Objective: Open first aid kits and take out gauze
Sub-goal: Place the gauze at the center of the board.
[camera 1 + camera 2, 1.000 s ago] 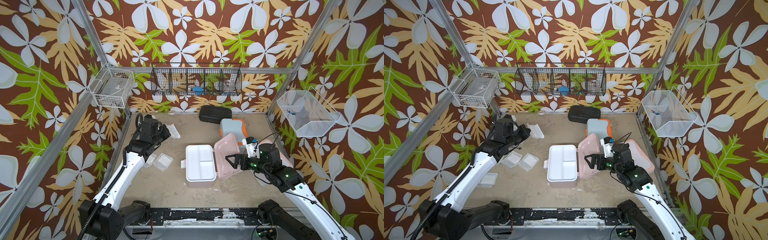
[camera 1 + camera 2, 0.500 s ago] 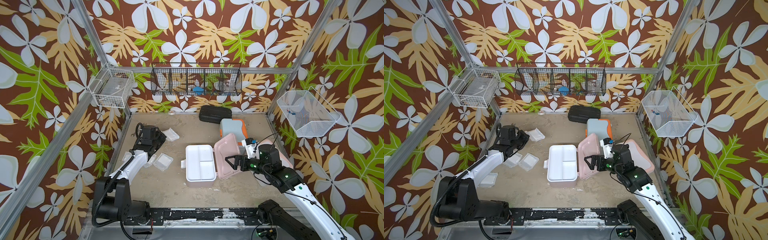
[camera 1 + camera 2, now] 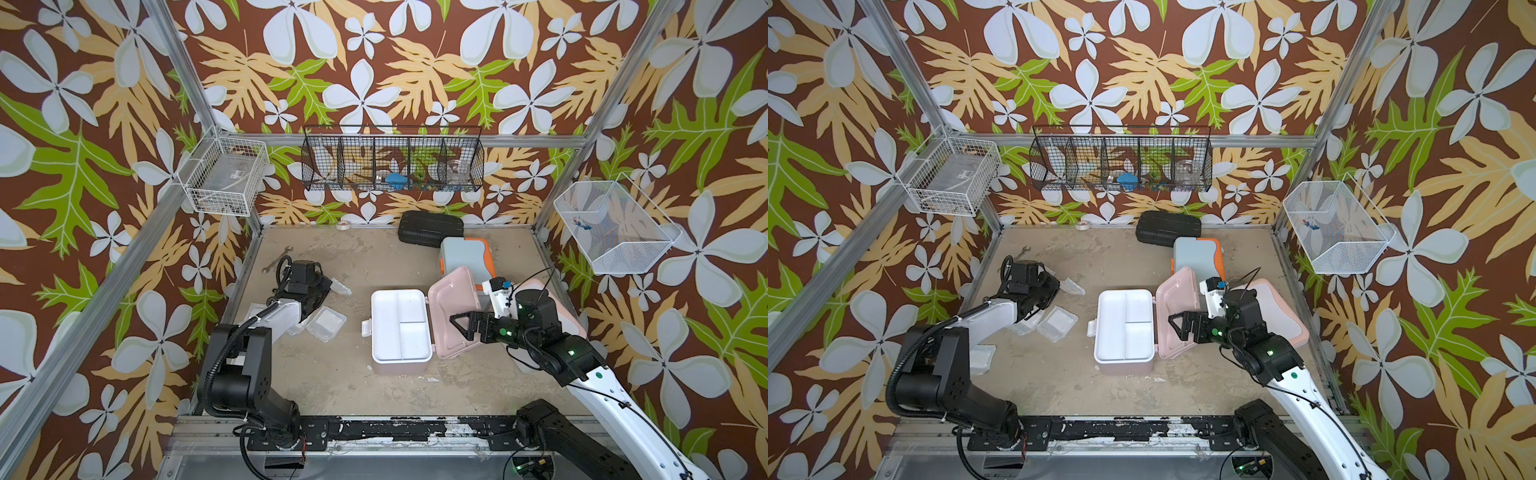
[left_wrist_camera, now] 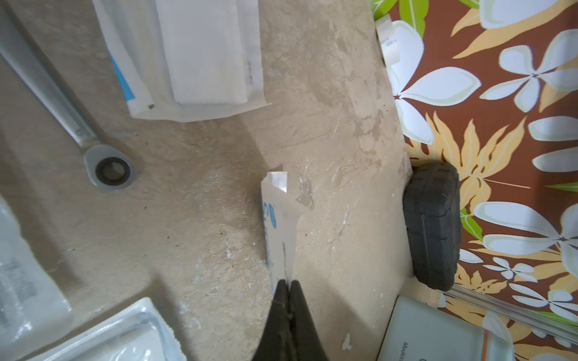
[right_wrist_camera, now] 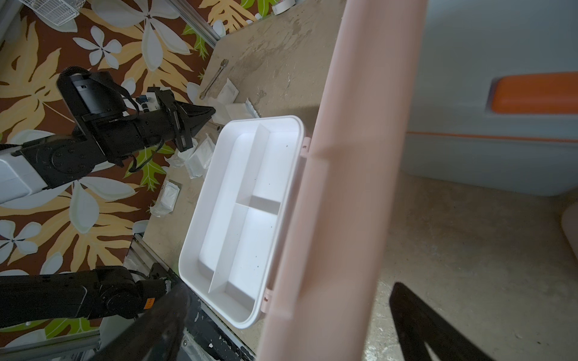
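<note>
The dusty pink first aid kit stands open mid-table, its white divided tray (image 3: 401, 324) bare and its lid (image 3: 453, 316) upright. My right gripper (image 3: 459, 326) is open, a finger on each side of that lid (image 5: 341, 187). The light blue kit (image 3: 465, 257) sits shut behind it, and the pink-and-white kit (image 3: 557, 299) lies under my right arm. My left gripper (image 4: 287, 281) is shut on a gauze packet (image 4: 280, 225) just above the table at the left (image 3: 340, 286). More gauze packets (image 3: 326, 326) (image 3: 982, 359) lie beside that arm.
A flat black ribbed case (image 3: 430, 227) lies at the back, with a tape roll (image 3: 344, 225) by the back wall. A wrench (image 3: 277, 259) lies at the back left near my left gripper. Wire baskets (image 3: 392, 164) hang on the walls.
My left arm has folded down low over the left of the table, still holding the gauze packet. The right arm and the pink lid have not moved.
</note>
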